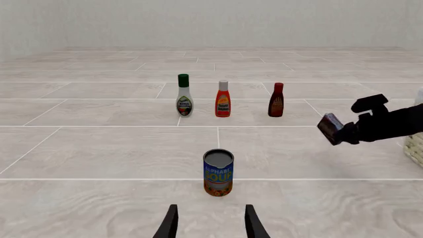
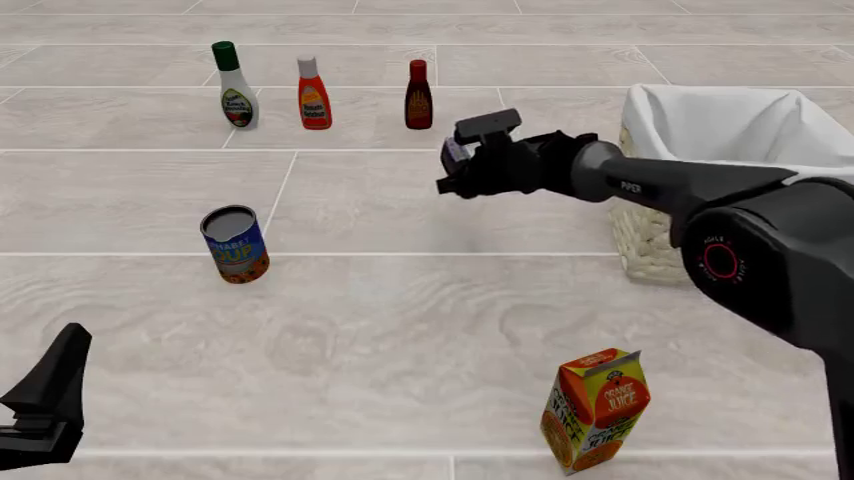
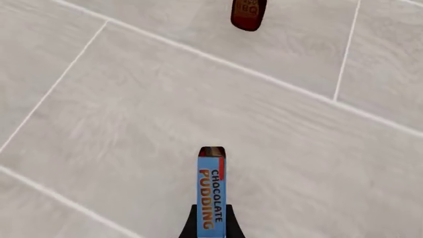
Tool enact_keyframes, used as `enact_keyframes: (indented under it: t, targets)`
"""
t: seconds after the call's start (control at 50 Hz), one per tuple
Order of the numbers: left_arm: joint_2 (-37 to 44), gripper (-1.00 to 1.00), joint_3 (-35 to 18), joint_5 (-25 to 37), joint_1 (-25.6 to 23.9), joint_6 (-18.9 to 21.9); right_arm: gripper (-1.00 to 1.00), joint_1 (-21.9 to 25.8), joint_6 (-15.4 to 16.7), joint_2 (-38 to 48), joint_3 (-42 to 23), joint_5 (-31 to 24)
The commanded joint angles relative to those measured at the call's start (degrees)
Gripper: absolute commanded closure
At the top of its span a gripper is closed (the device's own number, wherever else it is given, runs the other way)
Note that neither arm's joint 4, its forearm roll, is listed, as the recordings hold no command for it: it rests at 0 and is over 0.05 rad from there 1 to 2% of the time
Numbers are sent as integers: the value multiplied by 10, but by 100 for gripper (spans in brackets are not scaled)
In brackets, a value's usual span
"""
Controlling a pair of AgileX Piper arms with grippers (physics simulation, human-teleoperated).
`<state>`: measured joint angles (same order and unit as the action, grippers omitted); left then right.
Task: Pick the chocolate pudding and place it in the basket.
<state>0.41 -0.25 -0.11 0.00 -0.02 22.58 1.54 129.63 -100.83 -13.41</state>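
On the far left my left pincer (image 2: 47,400) sits low over the worktop (image 2: 400,330), its jaws apart and holding nothing; in its wrist view the two fingers frame the alphabet soup can (image 1: 218,172) standing ahead of it. Beyond the can three bottles stand in a row: a white dressing bottle (image 2: 236,85), an orange-red sauce bottle (image 2: 314,93) and the dark brown sauce bottle (image 2: 419,95).

Right of that row, my right pincer (image 2: 457,165) is clamped on the chocolate pudding (image 3: 211,191), carrying it in the air clear of the worktop, left of the basket (image 2: 654,250) and not yet over it. In the right wrist view the box stands edge-on between the fingers, gripped across its thin dimension near one end, with most of its length sticking out. I judge it a light, stiff cardboard box: it should bear a firm squeeze, but its smooth printed faces could slip or pivot. I would hold it nearer its middle. The orange juice carton (image 2: 595,408) stands near the front, well apart.
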Motion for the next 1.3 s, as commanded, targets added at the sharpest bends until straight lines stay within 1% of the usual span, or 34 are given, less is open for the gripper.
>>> enact_keyframes:
  t: [0.02, 0.16, 0.26, 0.34, 0.42, 0.62, 0.68, 0.74, 0.86, 1.04, 1.12, 1.18, 1.22, 1.28, 1.3]
  targets:
    - [0, -100, 0, 0, 0, 0, 100, -6, -6, -40, 4, -3]
    - [0, -100, 0, 0, 0, 0, 100, -10, -4, -53, 4, -4]
    - [0, -100, 0, 0, 0, 0, 100, -11, -18, -70, 4, -6]
    - [0, -100, 0, 0, 0, 0, 100, -9, -18, -96, 17, 3]
    - [0, -100, 0, 0, 0, 0, 100, -9, -18, -109, 15, -3]
    - [0, -100, 0, 0, 0, 0, 100, -26, -30, -139, -11, -42]
    - [0, -100, 0, 0, 0, 0, 100, -30, -22, -152, -10, -46]
    - [0, -100, 0, 0, 0, 0, 100, -33, -21, -159, -11, -51]
    - [0, -100, 0, 0, 0, 0, 100, -43, -32, -178, -19, -67]
    - [0, -100, 0, 0, 0, 0, 100, -59, -37, -201, -16, -78]
    - [0, -100, 0, 0, 0, 0, 100, -73, -49, -208, -16, -81]
    - [0, -100, 0, 0, 0, 0, 100, -84, -52, -212, -15, -83]
    - [0, -100, 0, 0, 0, 0, 100, -98, -60, -211, -22, -93]
    - [0, -100, 0, 0, 0, 0, 100, -100, -64, -215, -23, -96]
    - [0, -100, 0, 0, 0, 0, 100, -104, -71, -215, -27, -103]
